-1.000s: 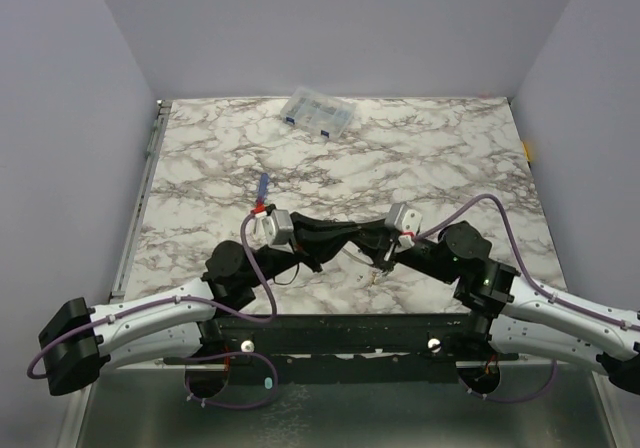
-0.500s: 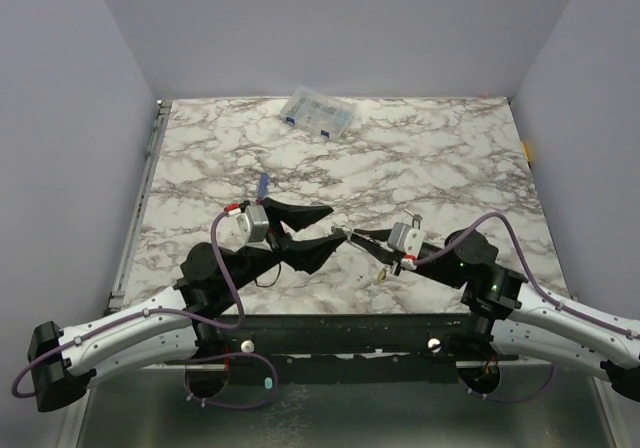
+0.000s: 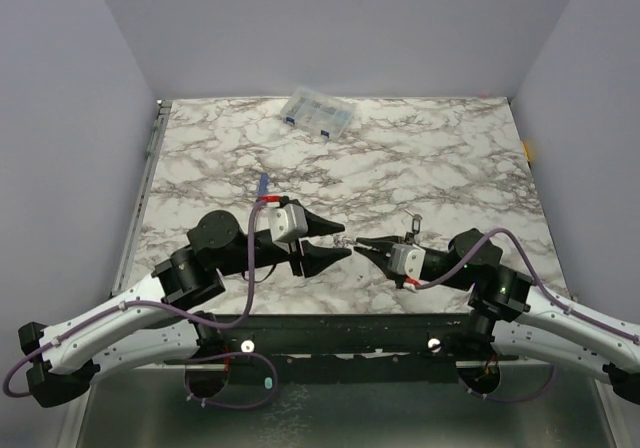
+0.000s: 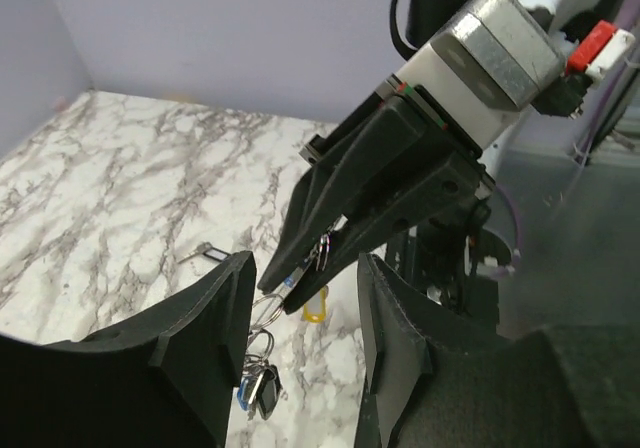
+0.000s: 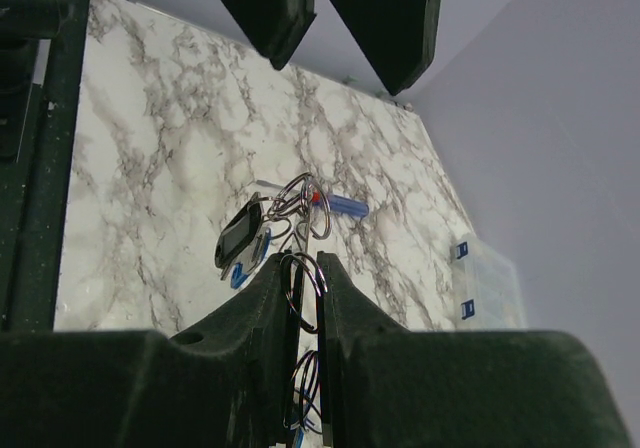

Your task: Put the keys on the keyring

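Working over a marble desk [image 3: 220, 158] boxed in by lilac walls [image 3: 320, 28]. Clamping the keyring [image 5: 302, 256] in the closed right gripper [image 3: 362, 242], aloft above the desk's near middle, with black- and blue-tagged keys [image 5: 240, 238] dangling off it. Leaving one loose key [image 3: 412, 224] lying on the desk just beyond. Probably taking a second hold on the ring: worth aiming the left jaws at bare wire beside the right grip, clear of the tags, and keeping that pinch firm meanwhile, guarding against twisting or dropping. Holding the left gripper [image 3: 342, 240] half parted and gripping nothing, tips almost meeting the right one's. Reaching both arms inward, forearms low and roughly level, wrists pointing at each other.
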`<state>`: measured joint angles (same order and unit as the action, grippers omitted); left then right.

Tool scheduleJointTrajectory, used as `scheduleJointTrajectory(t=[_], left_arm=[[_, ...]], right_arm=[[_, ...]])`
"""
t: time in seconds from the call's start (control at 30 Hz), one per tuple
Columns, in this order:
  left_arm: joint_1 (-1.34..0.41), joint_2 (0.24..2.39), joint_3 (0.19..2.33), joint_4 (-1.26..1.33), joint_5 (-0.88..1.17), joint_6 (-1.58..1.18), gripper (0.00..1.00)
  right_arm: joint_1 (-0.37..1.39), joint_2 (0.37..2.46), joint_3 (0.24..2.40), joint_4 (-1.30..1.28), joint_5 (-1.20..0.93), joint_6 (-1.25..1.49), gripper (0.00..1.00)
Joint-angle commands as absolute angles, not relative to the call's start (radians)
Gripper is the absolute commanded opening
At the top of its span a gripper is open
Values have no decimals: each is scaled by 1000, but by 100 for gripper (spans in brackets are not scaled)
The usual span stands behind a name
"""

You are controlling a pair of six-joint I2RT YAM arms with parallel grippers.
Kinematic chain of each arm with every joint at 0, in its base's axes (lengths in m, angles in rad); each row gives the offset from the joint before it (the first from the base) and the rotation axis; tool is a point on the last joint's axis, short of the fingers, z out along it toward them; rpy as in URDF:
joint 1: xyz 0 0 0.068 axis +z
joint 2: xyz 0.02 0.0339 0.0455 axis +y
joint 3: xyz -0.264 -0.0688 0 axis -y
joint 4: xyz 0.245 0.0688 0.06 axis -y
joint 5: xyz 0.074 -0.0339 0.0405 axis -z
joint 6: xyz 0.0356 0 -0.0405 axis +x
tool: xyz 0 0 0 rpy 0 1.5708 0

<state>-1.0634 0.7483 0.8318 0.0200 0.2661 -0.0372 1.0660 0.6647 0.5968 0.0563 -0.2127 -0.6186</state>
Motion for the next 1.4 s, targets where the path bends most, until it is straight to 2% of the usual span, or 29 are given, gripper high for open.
scheduleJointTrajectory(t=[0.0,0.2,0.47,0.67,1.07,1.23,1.37], left_arm=[[-1063,801,912,-179,413,53,50],[-1063,904,984,-214,447,71,48],[-1063,1003,1032,-226,433,87,36],[-1063,1035,1043,-227,413,99,34],[-1068,1061,1038,-226,376,111,22],[-1074,1055,1024,-225,340,128,21],[-1085,1050,1009,-224,293,157,27]], right_arm=[[1070,651,623,31,-268,-701,1],[1077,650,635,-12,-264,-760,1],[1077,658,653,-57,-256,-757,1],[1077,660,655,-54,-248,-756,1],[1077,690,667,-41,-216,-718,1],[1077,716,689,-53,-190,-680,1],[1077,728,702,-50,-181,-656,0]])
